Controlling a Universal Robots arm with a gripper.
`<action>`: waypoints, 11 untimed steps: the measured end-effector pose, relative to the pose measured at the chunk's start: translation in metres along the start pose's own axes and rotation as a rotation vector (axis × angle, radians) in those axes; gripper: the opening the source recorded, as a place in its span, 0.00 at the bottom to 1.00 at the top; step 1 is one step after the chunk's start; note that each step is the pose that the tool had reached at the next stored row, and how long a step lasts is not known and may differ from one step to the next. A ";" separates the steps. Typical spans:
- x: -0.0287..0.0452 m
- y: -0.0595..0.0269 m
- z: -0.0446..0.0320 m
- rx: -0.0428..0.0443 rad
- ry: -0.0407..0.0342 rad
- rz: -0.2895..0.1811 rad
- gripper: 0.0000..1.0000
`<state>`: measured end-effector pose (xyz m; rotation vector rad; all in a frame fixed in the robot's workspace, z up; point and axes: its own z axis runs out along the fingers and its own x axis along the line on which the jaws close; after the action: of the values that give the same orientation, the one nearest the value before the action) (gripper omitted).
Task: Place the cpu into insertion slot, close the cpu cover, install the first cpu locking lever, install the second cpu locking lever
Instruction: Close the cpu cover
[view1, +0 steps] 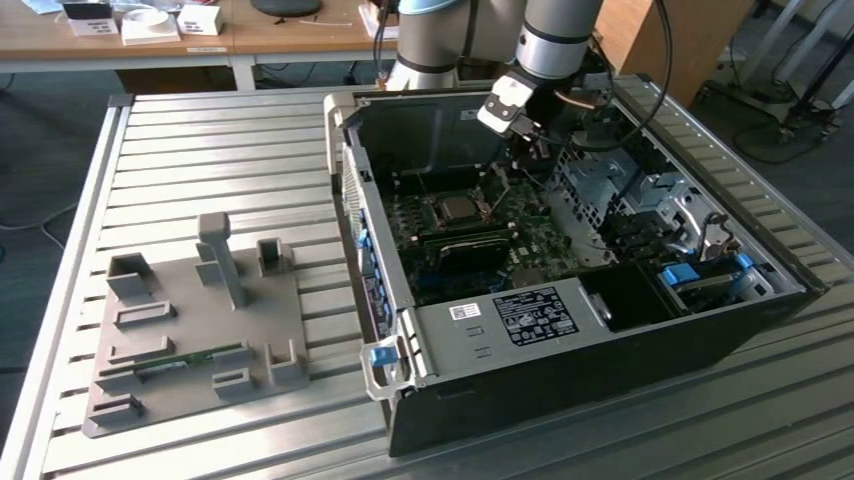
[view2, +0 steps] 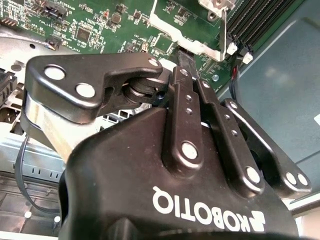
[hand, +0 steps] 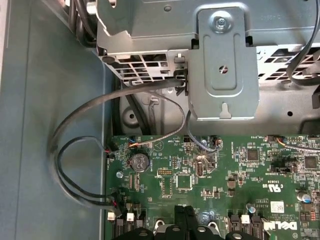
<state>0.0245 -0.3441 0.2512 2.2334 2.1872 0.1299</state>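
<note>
Presently, claw: fingers drawn together with nothing visible between them. The tip is low inside the computer case, just beside the cpu cover.
cpu: the small silvery square seated in the socket near the middle of the motherboard, as far as the exterior view lets me judge.
cpu handling: probably light, thin and stiff. The metal top is likely slick and the underside delicate. It is best taken by two opposite edges, kept level and never squeezed hard.
cpu cover position: a thin silver frame at the socket. I cannot tell whether it lies flat or stands raised.
cpu cover handling: light, springy sheet metal that swings on its hinge. It is better pushed at the free edge than pinched.
computer case contents: open on top, it stands on the surface toward the exterior view's right edge. It holds the motherboard, a grey drive cage and black cables.
fixture plate: grey, near the surface's front corner on the exterior view's left. It carries upright posts and slots, with one green memory stick lying in a slot.
</note>
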 end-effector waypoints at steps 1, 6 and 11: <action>0.0000 -0.0007 0.0000 -0.0001 0.0000 0.000 0.11; -0.0001 -0.0056 -0.0002 -0.0017 0.0001 0.000 0.11; -0.0003 -0.0119 -0.0004 -0.0036 0.0001 0.000 0.11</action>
<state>0.0126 -0.3441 0.2507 2.2314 2.1854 0.1338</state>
